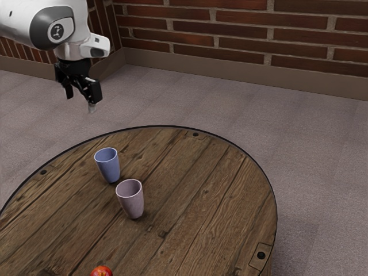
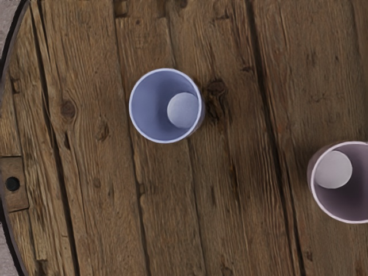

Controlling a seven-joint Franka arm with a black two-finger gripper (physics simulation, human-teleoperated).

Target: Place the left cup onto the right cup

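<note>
Over round wooden table (image 1: 218,190), hovering high with gripper (image 1: 80,98) spread open, empty. Yet to grasp, lift, stack: blue cup (image 1: 107,164) and mauve cup (image 1: 130,198) upright, apart.

I'm working in a brick-walled indoor room: a round plank table (image 1: 201,190) stands on grey carpet (image 1: 299,132), with the brick wall (image 1: 241,34) behind it.

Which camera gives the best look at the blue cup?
The wrist view: it looks straight down into the blue cup, showing its rim and inside. The exterior view shows the blue cup from the side, upright on the table beside the pink cup.
</note>
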